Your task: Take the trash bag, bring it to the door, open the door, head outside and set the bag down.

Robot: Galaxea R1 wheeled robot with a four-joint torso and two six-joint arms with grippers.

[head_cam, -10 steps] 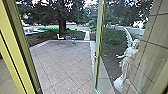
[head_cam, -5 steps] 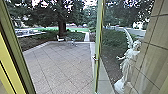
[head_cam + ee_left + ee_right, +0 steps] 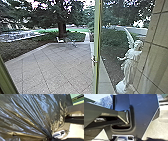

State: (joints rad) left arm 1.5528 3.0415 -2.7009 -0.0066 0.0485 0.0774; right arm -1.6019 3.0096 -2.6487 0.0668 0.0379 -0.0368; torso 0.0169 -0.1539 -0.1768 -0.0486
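Our right gripper (image 3: 122, 138) is near our own dark plate (image 3: 144, 115). Open paving (image 3: 52, 65) lies between the door frame (image 3: 7, 80) on the left and the glass door's upright edge (image 3: 96, 47), the statue (image 3: 128, 62) beyond its glass. Our left gripper (image 3: 50, 137) holds the trash bag (image 3: 28, 112) where its folds gather; the right's jaws we cannot tell.
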